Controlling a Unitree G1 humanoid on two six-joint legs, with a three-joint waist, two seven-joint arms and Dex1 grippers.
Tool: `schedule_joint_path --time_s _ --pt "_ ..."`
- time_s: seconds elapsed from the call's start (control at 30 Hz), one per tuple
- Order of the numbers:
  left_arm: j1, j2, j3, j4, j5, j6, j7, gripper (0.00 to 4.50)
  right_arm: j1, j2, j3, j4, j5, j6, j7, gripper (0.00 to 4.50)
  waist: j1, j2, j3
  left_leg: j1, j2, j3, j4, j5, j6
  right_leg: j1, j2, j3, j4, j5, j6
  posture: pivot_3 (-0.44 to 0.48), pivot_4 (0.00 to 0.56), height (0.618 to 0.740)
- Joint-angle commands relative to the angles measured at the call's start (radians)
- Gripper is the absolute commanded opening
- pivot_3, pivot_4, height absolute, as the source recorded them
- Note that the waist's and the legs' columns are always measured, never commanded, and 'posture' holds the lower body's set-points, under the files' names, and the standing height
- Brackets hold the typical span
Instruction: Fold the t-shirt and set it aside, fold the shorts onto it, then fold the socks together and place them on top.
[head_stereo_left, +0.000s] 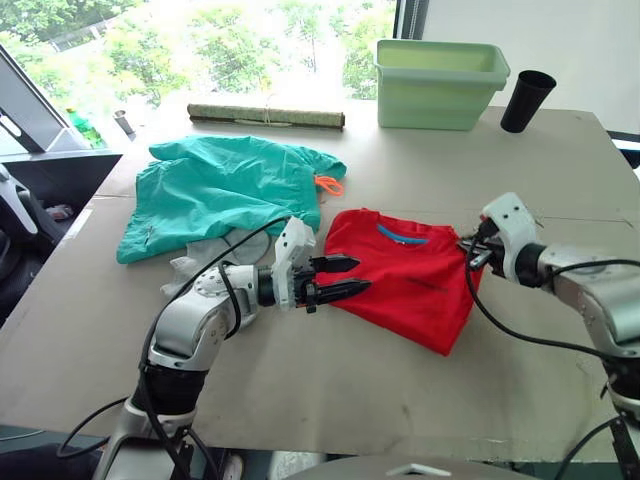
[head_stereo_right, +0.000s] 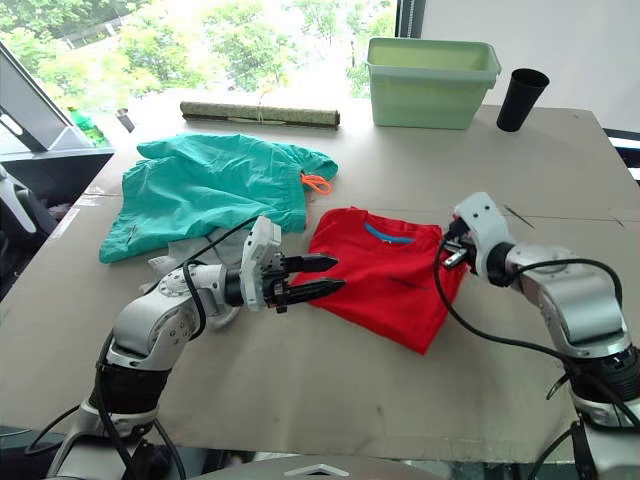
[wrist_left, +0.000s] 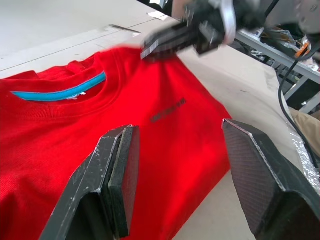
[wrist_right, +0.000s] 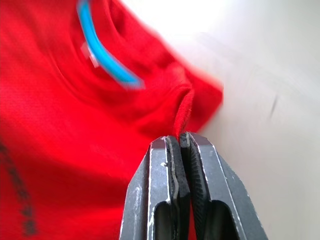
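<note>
Right hand (wrist_right: 179, 145) pinches t-shirt (head_stereo_left: 415, 275) edge.

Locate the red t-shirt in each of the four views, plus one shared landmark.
Left eye: t-shirt centre, right of the shorts.
Right eye: t-shirt centre, between both grippers.
Left wrist: t-shirt under the open left gripper.
Right wrist: t-shirt edge pinched in the right gripper.
Landmark: blue collar label.
</note>
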Motion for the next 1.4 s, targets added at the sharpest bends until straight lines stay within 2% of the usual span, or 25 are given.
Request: schedule_joint_path --time_s 0.03,0.23,0.37,0.5,0.63,0.77,0.93,1.1,1.23,1.27,1.33,1.37,1.4 --pt "0.015 0.004 0.031 -0.04 -0.022 -0.017 0.017 2.9 -0.106 -0.008 -0.006 0.029 -0.001 -0.025 0.021 0.04 0.002 0.0 0.0 0.0 0.0 0.0 0.0 0.0 0.0 0.0 0.0 0.0 0.0 0.0 0.0 0.0 0.15 0.74" --pt "0.007 -0.012 0.059 -0.045 -0.019 -0.02 0.081 2.9 -0.207 0.005 0.074 0.327 -0.102 -0.199 0.06 0.04 0.009 -0.001 0.001 -0.001 -0.001 0.0 0.0 0.001 -0.001 0.0 -0.001 0.0 -0.001 0.0 0.0 0.0 0.15 0.74" --pt "-0.013 -0.029 0.064 -0.025 0.012 -0.024 0.154 2.9 -0.179 0.007 0.103 0.487 -0.169 -0.294 0.058 0.04 0.009 -0.001 0.001 -0.001 -0.002 0.001 0.0 0.001 -0.001 0.0 -0.002 0.0 -0.001 0.0 0.0 0.0 0.15 0.74" --pt "-0.125 -0.042 0.057 0.085 0.072 0.017 0.251 2.9 -0.125 0.0 0.077 0.438 -0.162 -0.288 0.075 0.04 0.013 -0.001 0.001 -0.001 -0.002 0.001 -0.001 0.001 -0.001 0.0 -0.001 0.0 -0.001 0.0 0.0 0.0 0.15 0.74" --pt "-0.248 -0.04 0.052 0.22 0.113 0.008 0.258 2.9 -0.108 0.006 0.068 0.389 -0.155 -0.267 0.079 0.04 0.005 -0.001 0.002 -0.001 -0.002 0.001 0.0 0.001 -0.001 0.0 -0.001 0.0 0.0 0.0 0.001 0.0 0.15 0.74" --pt "-0.416 -0.014 -0.041 0.442 0.188 0.033 0.176 2.9 -0.096 0.017 0.069 0.357 -0.157 -0.257 0.071 0.04 0.003 -0.001 0.002 -0.001 -0.002 0.001 0.0 0.001 -0.001 0.0 0.0 0.0 0.0 0.0 0.001 0.0 0.15 0.74" --pt "-0.593 -0.087 -0.153 0.809 0.361 -0.176 0.148 2.9 -0.083 0.036 0.054 0.308 -0.154 -0.229 0.049 0.04 0.007 -0.002 0.002 -0.001 -0.002 0.002 0.0 0.001 -0.001 0.0 0.001 0.0 0.0 0.0 0.001 0.0 0.15 0.74" --pt "-0.692 -0.142 -0.183 1.086 0.454 -0.336 0.099 2.9 -0.068 0.049 0.04 0.259 -0.15 -0.192 0.029 0.04 0.003 -0.004 0.004 -0.001 -0.002 0.003 0.0 0.001 -0.001 -0.001 0.0 0.001 -0.001 0.0 0.001 0.0 0.15 0.74" --pt "-0.74 -0.181 -0.165 1.237 0.491 -0.448 0.066 1.8 -0.053 0.051 0.032 0.229 -0.152 -0.172 0.015 0.0 0.003 -0.004 0.004 -0.001 -0.002 0.003 -0.001 0.001 -0.001 -0.001 0.0 0.0 -0.001 0.0 0.001 0.0 0.15 0.74" --pt "-0.748 -0.186 -0.148 1.252 0.486 -0.456 0.063 1.17 -0.05 0.05 0.029 0.223 -0.154 -0.169 0.01 0.0 0.003 -0.004 0.004 -0.001 -0.002 0.003 0.0 0.001 -0.001 -0.001 0.0 0.0 0.0 0.0 0.001 0.0 0.15 0.74" --pt "-0.754 -0.182 -0.121 1.26 0.481 -0.476 0.059 0.36 -0.049 0.053 0.012 0.211 -0.15 -0.16 -0.002 0.0 0.002 -0.004 0.004 -0.001 -0.002 0.003 0.0 0.001 -0.001 -0.001 0.0 0.0 0.0 0.0 0.001 0.0 0.15 0.74" --pt "-0.752 -0.176 -0.104 1.252 0.474 -0.478 0.056 0.06 -0.05 0.053 0.005 0.204 -0.147 -0.154 -0.006 0.0 0.002 -0.004 0.004 -0.001 -0.001 0.003 0.0 0.001 -0.001 -0.001 -0.001 0.0 0.0 0.0 0.001 0.0 0.15 0.74" --pt "-0.747 -0.168 -0.089 1.241 0.469 -0.473 0.059 0.06 -0.05 0.05 0.0 0.198 -0.146 -0.15 -0.008 0.0 0.002 -0.004 0.004 -0.001 -0.001 0.003 0.0 0.001 -0.001 -0.001 -0.001 0.0 0.0 0.0 0.001 0.0 0.15 0.74"
